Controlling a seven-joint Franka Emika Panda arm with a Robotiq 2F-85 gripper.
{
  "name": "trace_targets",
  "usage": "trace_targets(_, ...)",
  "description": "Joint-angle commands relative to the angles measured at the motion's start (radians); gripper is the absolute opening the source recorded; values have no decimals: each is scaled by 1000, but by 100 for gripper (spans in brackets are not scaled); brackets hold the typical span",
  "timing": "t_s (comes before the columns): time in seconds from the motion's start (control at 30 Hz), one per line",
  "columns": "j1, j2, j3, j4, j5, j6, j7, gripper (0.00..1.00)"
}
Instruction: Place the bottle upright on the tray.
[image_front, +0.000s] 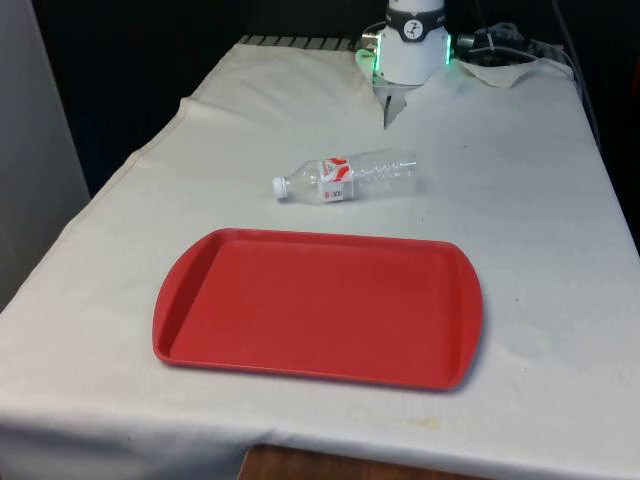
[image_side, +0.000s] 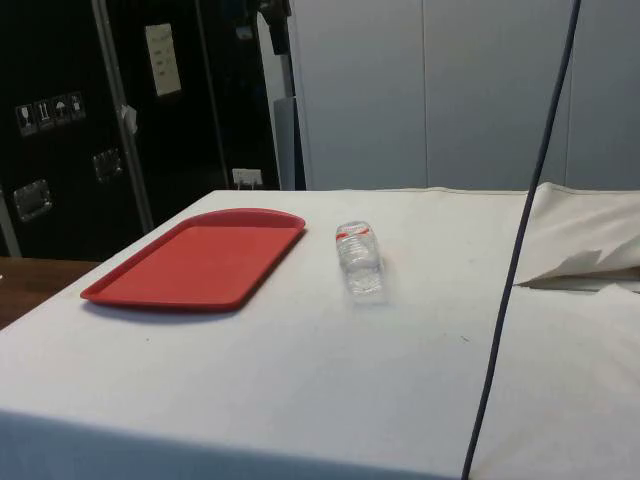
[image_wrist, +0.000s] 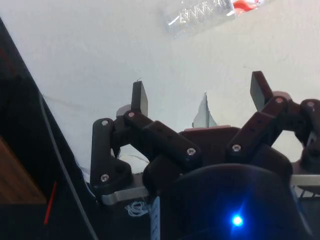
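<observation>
Tray, bottle lying beyond it

A red tray lies flat on the white cloth. A clear bottle lies on its side just beside the tray, apart from it. A dark cable hangs well beyond the bottle.

My claw waits open, holding nothing.
In the wrist view my gripper has its two black fingers spread wide apart, with only air between the tips. In the front view my white base stands at the far end.
</observation>
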Motion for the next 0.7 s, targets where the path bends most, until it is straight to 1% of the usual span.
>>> trace_targets(0.0, 0, 0, 0, -4, 0, 1, 0, 100)
trace_targets(0.03, 1, -8, 0, -24, 1, 22, 4, 100)
trace_targets(0.2, 3, -28, 3, -67, -9, 48, 10, 100)
trace_targets(0.23, 3, -39, 6, -87, -13, 58, 13, 100)
trace_targets(0.3, 3, -45, 8, -98, -15, 65, 15, 100)
trace_targets(0.33, 0, -29, 6, -77, -4, 42, 4, 100)
trace_targets(0.37, 3, -58, 12, -121, -20, 78, 20, 100)
trace_targets(0.57, 2, -106, 27, -202, -36, 124, 40, 100)
trace_targets(0.6, 0, -95, 24, -189, -24, 107, 27, 100)
trace_targets(0.63, 2, -111, 29, -212, -38, 128, 43, 100)
trace_targets(0.67, 2, -118, 31, -223, -40, 134, 47, 100)
